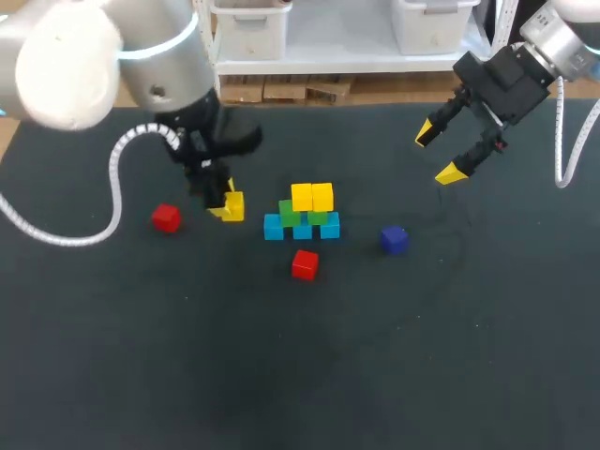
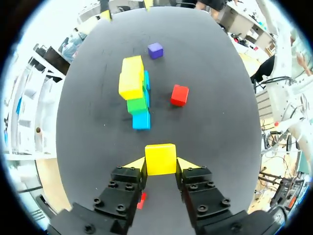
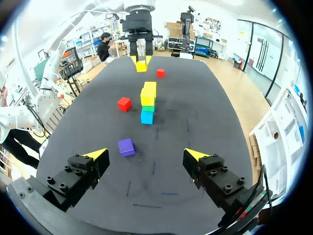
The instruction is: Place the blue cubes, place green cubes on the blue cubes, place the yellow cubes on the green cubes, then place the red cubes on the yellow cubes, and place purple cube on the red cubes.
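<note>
1. Gripping a yellow cube [image 2: 160, 156] in our left gripper [image 2: 161, 165], we hold it low beside the stack [image 1: 302, 214].
2. The stack lies straight ahead, its row running from left to right.
3. Our right gripper [image 1: 439, 155] hangs wide open, well apart.

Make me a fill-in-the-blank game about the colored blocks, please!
1. The cube held in the left gripper is ____.
2. The bottom row of the stack has ____ blue cubes.
3. Loose on the table, away from the stack, lie ____ red cubes.
4. The right gripper is ____, holding nothing.
Missing words: yellow; three; two; open.
</note>
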Available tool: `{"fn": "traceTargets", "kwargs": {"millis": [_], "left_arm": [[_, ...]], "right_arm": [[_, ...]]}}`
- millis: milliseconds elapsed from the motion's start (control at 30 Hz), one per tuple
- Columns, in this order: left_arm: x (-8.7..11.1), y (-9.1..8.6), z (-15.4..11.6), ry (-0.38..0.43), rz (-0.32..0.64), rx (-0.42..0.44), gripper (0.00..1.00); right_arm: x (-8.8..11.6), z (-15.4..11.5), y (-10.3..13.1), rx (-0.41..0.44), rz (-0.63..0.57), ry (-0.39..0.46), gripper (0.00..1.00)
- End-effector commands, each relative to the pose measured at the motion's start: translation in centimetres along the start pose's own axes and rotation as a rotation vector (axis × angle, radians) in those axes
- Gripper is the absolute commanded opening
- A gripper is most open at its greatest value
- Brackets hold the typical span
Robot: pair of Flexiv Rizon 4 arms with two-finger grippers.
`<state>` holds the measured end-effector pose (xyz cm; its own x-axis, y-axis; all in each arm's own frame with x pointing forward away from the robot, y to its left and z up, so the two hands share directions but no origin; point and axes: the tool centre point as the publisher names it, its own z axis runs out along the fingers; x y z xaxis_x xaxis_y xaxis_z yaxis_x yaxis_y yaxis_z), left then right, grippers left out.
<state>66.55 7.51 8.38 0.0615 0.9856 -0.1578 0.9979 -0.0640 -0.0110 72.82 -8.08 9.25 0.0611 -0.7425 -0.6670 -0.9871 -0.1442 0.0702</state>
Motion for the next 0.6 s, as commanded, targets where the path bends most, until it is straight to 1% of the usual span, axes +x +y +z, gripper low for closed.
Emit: {"fn": "traceTargets", "kwargs": {"millis": [33, 167, 600], "left_arm": [[-1.3, 1.2, 0.1, 0.049, 0.015, 0.038, 0.00], [-2.2, 1.5, 0.3, 0.045, 0.022, 0.042, 0.00], [-4.5, 2.8, 1.0, -0.010, -0.023, 0.031, 0.00]], "right_arm": [[0.0, 0.0, -0.1, -0.001, -0.002, -0.002, 1.00], [0.0, 0.0, -0.1, -0.001, -0.002, -0.002, 1.00], [0.0, 0.0, -0.1, -0.001, -0.002, -0.002, 1.00]]}}
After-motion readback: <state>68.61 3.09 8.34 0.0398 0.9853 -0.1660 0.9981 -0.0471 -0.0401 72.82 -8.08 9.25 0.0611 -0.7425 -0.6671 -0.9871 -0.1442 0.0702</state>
